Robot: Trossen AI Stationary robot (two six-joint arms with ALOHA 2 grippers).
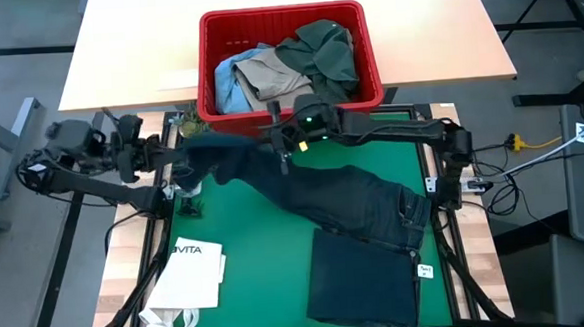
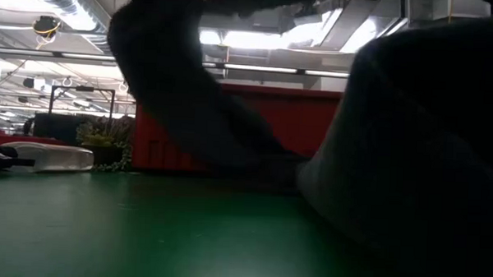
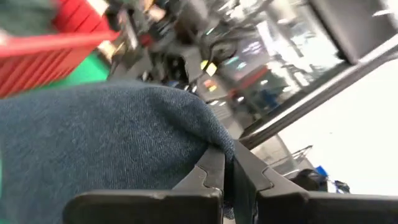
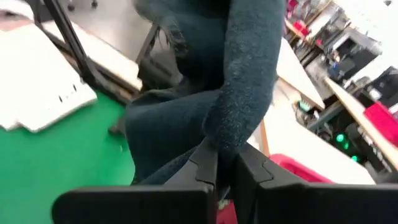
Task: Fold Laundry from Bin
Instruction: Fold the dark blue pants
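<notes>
The dark navy-grey trousers (image 1: 354, 205) lie slantwise across the green mat (image 1: 257, 255), one end raised at the far left; they also show in the low view (image 2: 174, 95). My left gripper (image 1: 177, 162) is shut on that raised end (image 3: 124, 137). My right gripper (image 1: 279, 146) is shut on the trousers farther along, near the bin. The red bin (image 1: 205, 78) stands at the far edge with a light blue garment (image 1: 226, 82), a khaki one (image 1: 272, 76) and a dark green shirt (image 1: 324, 47) in it. My left gripper pinches the edge of the trousers' raised end (image 3: 214, 146) between its two fingers, coming level from the table's left. The cloth is lifted clear there and bulges out in front of the fingers. My right gripper pinches a rolled fold of the trousers (image 4: 233, 134) between its two fingers, coming from the table's right. The cloth is lifted off the mat there and runs on toward the left gripper; the rest trails down onto the mat.
A white paper bag printed "VITA" (image 1: 193, 274) lies at the mat's near left. A dark flat rectangle of cloth (image 1: 363, 280) lies at the near right. A small plant (image 2: 107, 142) stands at the mat's left edge. A wooden table (image 1: 126, 52) lies behind the bin.
</notes>
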